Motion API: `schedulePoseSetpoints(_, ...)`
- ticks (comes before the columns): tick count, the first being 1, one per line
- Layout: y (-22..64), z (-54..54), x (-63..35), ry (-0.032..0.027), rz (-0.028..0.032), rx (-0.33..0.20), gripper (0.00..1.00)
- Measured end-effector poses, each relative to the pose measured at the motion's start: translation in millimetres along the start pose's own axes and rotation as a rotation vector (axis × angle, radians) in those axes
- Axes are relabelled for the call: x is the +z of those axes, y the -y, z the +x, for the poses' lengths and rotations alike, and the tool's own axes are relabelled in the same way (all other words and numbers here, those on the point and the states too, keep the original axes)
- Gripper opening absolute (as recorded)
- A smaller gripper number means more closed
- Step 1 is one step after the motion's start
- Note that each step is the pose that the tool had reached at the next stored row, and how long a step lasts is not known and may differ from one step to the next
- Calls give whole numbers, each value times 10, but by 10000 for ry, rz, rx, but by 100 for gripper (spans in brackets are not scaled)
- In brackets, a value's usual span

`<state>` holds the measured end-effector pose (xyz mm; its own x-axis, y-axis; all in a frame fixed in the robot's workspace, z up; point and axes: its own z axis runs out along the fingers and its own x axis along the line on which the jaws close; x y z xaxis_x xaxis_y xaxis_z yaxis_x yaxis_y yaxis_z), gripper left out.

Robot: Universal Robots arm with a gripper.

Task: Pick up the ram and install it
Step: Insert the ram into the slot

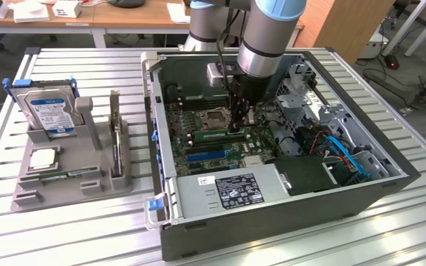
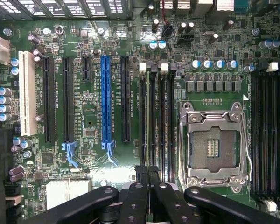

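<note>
An open computer case [image 1: 257,233] lies on a slatted table [image 1: 65,233], its green motherboard [image 2: 91,116] facing up. The arm's black gripper [image 2: 147,171] reaches inside with its fingers pressed together, tips at one end of the ram [image 2: 152,116]. The ram stands on edge in a slot beside the empty processor socket [image 2: 214,144], its long axis parallel to the neighbouring slots.

One computer case [image 1: 272,221], one hard drive [image 1: 48,111], one grey holder [image 1: 72,188], one processor socket [image 2: 214,148].
</note>
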<state>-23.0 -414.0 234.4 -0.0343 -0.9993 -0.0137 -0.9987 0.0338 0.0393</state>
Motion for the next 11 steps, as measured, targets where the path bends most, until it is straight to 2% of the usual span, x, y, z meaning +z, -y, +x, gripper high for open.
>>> schedulePoseSetpoints(11,-14,4,1,0,0,-8,11)
